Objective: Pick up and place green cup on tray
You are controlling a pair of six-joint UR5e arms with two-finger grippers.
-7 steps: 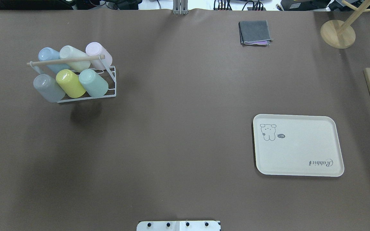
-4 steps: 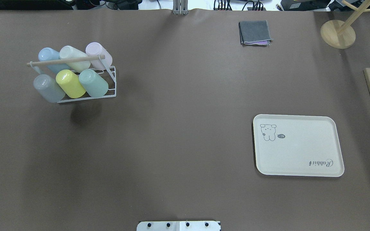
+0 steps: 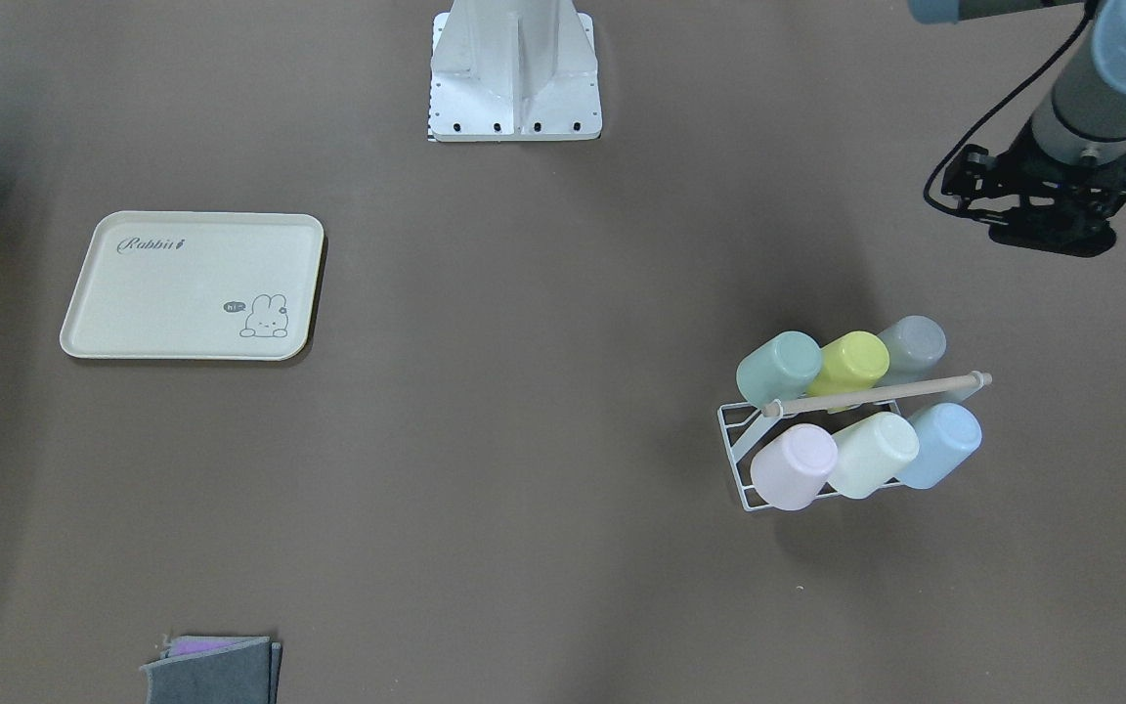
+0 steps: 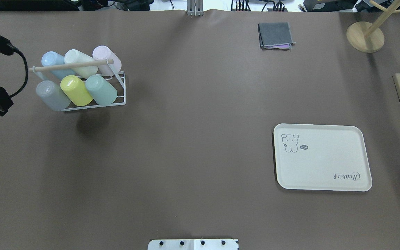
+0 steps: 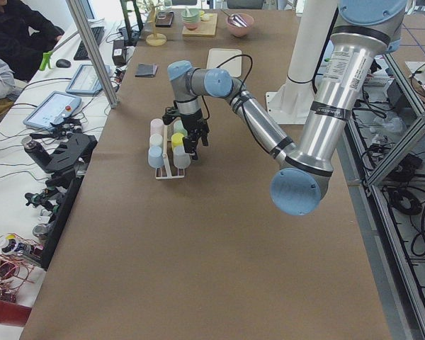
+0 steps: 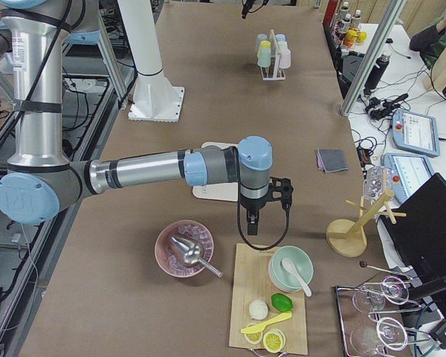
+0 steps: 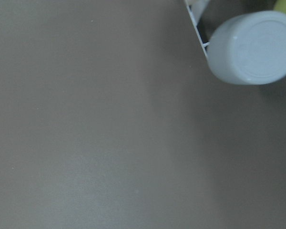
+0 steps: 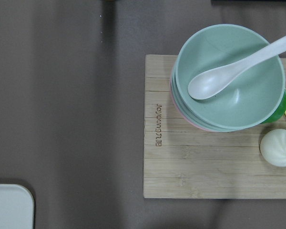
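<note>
1. The green cup [image 4: 101, 89] stands upside down in a white wire rack [image 4: 122, 86] at the upper left of the overhead view. It is the right-hand cup of the nearer row, beside the lime cup [image 4: 76, 90].
2. It looks like light, stiff plastic with a smooth wall, so it will likely slip before it breaks. The raised closed end looks best for a hold across the wall, kept clear of the wooden bar [image 4: 71, 65].
3. The tray [image 4: 321, 157] sits bare at the lower right, well apart from the rack.
4. The left fingers [image 3: 1047, 220] hover above the table [image 4: 193, 139] near the rack, touching no cup. They stand wide open.
5. The right fingers [image 6: 251, 223] hang over the cutting board's [image 6: 267, 297] edge. I cannot tell their opening.
</note>
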